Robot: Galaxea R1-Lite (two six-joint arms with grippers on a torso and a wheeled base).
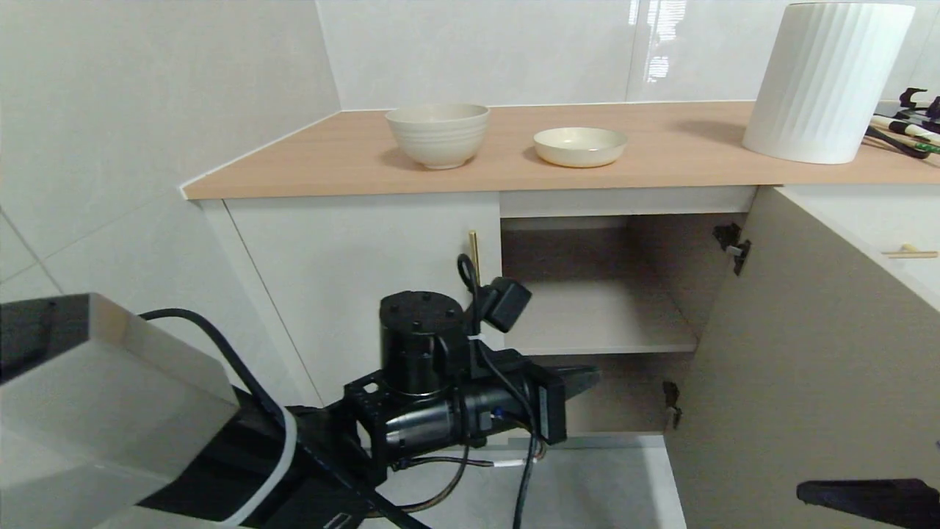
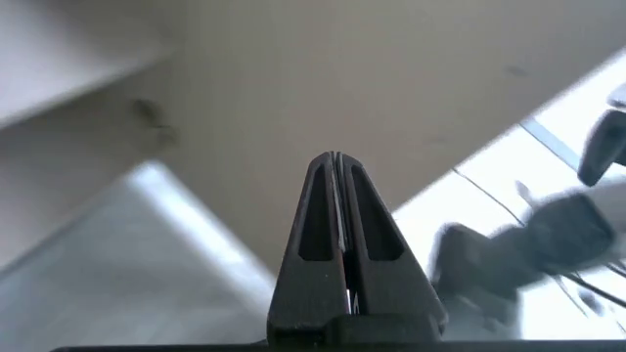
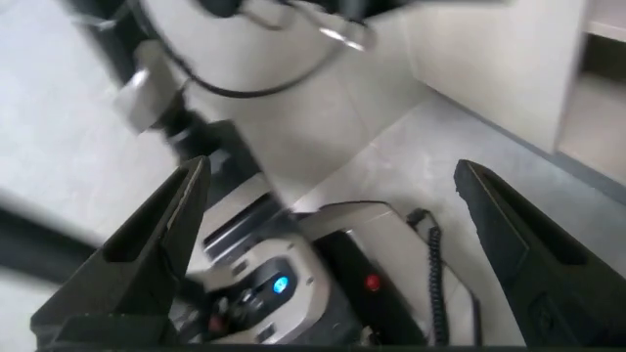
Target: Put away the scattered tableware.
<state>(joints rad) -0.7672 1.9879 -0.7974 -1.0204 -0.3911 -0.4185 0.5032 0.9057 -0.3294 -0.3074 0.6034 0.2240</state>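
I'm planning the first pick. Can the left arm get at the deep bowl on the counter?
Probably yes. The deep bowl stands clear near the front of the counter, apart from the shallow dish. The left gripper is shut and low by the open cabinet, so it must rise and open.

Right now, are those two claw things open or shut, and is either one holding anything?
Left gripper: closed, fingers pressed together, holding nothing.
Right gripper: open wide, holding nothing.
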